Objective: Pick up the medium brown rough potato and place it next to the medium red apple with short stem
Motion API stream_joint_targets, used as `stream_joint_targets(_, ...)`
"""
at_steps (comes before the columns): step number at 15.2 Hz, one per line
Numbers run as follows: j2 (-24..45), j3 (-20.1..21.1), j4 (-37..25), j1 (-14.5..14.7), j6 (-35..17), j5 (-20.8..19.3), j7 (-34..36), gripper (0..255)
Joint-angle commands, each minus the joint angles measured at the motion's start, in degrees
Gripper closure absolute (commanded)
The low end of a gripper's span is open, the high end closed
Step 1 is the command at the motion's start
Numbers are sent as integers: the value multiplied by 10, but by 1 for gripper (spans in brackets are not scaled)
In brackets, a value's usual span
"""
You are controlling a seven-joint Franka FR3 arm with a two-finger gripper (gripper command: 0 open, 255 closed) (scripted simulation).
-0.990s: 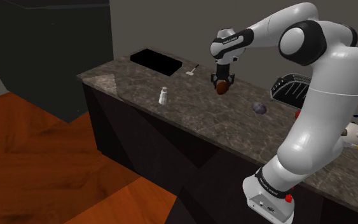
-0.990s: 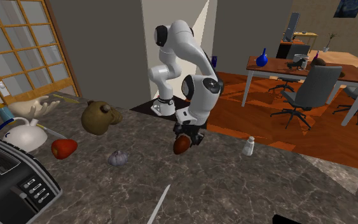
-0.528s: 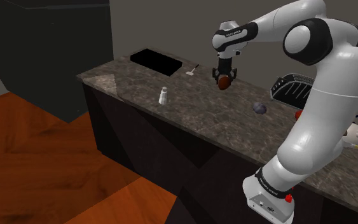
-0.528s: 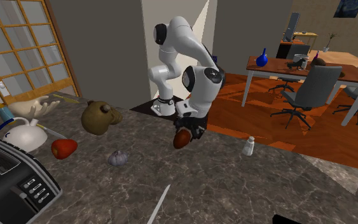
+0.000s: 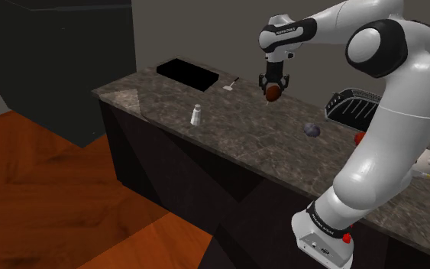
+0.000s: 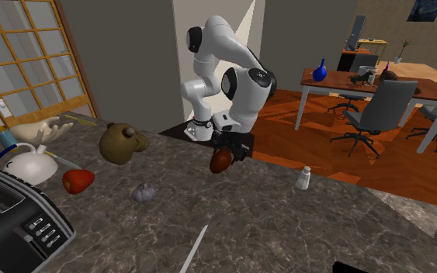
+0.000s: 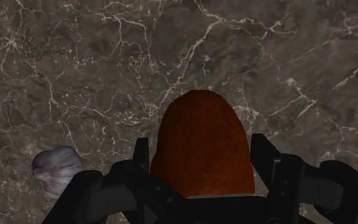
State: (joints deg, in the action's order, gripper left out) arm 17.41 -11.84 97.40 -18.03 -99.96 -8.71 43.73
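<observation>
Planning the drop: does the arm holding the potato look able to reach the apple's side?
Probably yes: the potato hangs clear above the counter, and only a low garlic bulb lies between it and the apple.

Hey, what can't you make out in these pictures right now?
Apple: in the shoulder view, mostly hidden behind the arm.
Potato: in the wrist view, its near end is covered by the claw.
Toaster: in the second exterior view, cut off by the left and bottom edges.
</observation>
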Motion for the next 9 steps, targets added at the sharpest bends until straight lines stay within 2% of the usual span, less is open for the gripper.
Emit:
stream_joint_targets(1,-16,-8,23,-10,-9,-6,-15,255)
stream_joint_targets(9,-74,-49,107,-61,-56,-35,-92,255)
